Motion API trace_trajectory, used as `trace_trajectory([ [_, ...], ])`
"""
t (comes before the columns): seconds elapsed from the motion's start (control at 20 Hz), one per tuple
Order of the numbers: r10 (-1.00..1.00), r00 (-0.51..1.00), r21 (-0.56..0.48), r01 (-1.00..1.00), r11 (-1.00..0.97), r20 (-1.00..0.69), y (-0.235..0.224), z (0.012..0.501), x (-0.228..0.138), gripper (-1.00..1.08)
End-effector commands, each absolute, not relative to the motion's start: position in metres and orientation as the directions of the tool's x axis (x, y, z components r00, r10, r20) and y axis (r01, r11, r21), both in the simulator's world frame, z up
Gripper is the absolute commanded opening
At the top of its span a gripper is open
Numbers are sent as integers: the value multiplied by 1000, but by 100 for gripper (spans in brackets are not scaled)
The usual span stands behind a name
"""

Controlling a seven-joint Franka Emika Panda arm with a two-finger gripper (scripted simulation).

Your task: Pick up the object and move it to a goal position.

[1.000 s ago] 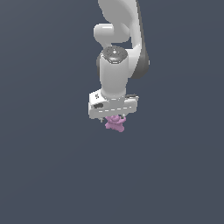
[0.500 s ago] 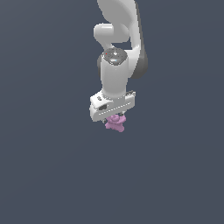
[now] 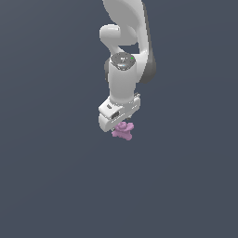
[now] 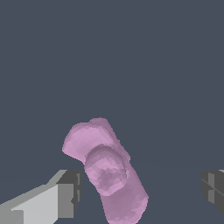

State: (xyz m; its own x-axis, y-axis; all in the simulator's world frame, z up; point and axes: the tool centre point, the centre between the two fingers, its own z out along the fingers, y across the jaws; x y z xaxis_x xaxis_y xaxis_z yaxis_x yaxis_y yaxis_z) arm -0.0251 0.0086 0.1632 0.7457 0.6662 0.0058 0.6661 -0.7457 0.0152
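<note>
1. In the exterior view, you are looking at the white gripper point(image 3: 120, 124) pointing down from the arm point(image 3: 123, 79), with the object point(image 3: 123, 131) showing just under it — a small pink-purple knobbly lump, narrower than the gripper body. The surface under it is a plain dark grey with no edge or corner showing, so you cannot place it by one, and you cannot tell from here whether the object is resting on it or hanging clear.

2. In the wrist view, the object point(image 4: 105, 168) is sitting between the two fingertips point(image 4: 65, 194). The fingers are standing spread: one pad is close beside a lobe, perhaps brushing it, while the other is well apart with open gap between. Nothing is being pinched yet.

3. Judging by its look, you are dealing with something light and stiff, but the rounded lobes are likely to roll or slip against flat pads. Aim to close across the thicker middle — not on a protruding lobe tip — so the pads are bearing on opposing sides.
</note>
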Motion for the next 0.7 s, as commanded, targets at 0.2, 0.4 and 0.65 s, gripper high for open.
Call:
trace_trajectory([
  [0.2, 788, 616, 11, 788, -616, 2, 11, 158, -34, 100],
  [0.4, 850, 527, 8, 850, -527, 1, 12, 154, -40, 100],
  [0.65, 907, 420, 4, 907, -420, 0, 14, 150, -47, 100],
])
